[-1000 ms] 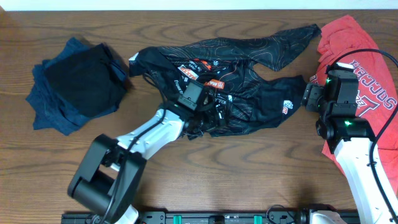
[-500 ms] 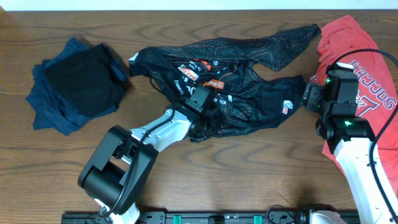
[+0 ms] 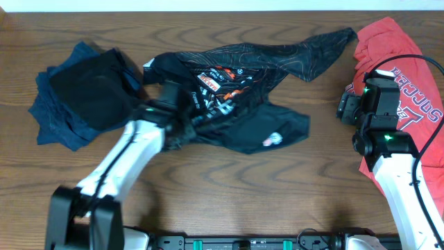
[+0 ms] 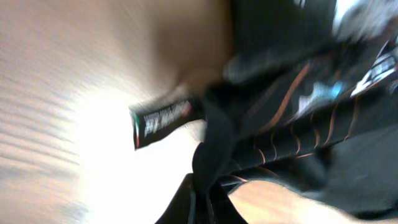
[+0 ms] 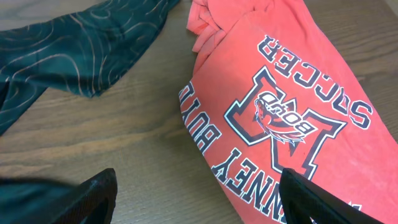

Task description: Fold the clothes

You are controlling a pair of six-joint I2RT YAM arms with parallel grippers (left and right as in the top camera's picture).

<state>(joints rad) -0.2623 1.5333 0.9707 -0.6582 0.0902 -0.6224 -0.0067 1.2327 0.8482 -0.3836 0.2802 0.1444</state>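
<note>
Overhead, the left end effector [image 3: 186,125] has clenched on the black jersey [image 3: 243,83] and dragged it left, bunching it; the right end effector [image 3: 345,109] hangs released. Flattening likely comes next.

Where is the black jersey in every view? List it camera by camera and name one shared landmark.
Overhead: black jersey lies crumpled at top centre, between the dark folded pile and the red shirt.
Left wrist: black jersey, blurred, fills the right half.
Right wrist: black jersey lies in the upper left corner.
Shared landmark: the wooden table beneath it in all three.
</note>
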